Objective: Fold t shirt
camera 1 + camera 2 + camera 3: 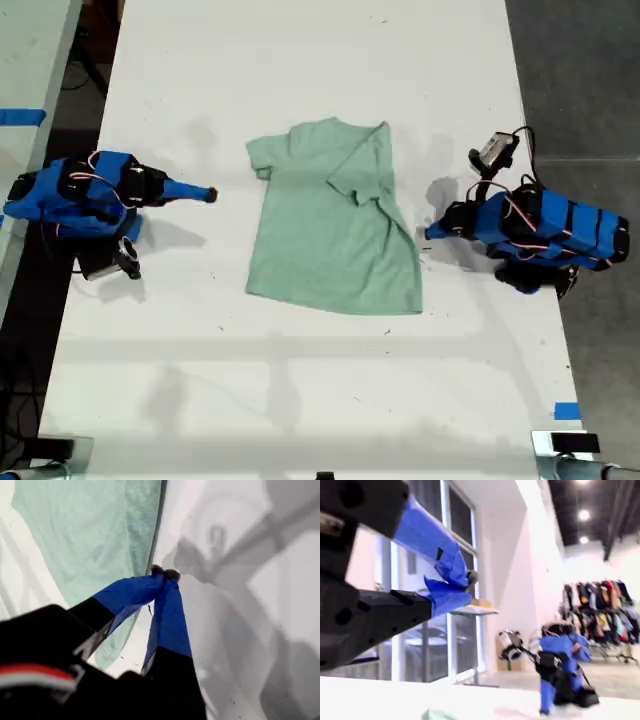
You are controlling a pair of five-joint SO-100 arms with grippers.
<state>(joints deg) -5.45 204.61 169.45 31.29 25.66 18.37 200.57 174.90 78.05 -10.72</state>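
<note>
My first gripper (164, 573) jaws together, apparently empty, at t shirt (95, 535) edge.

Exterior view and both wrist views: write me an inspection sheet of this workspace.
Surface: white table, a few faint specks.
Job's things: mint-green t-shirt lies flat; its side at the exterior view's right is folded in over the body.
Clutter: nothing seen.
Tools: my first tool is shut, beside the shirt's edge, holding nothing; my second tool is shut, apart from the shirt.
Cables: thin wires run along the arms.
Surroundings: blue tape at the table's edge; a clothes rack in the background.
</note>
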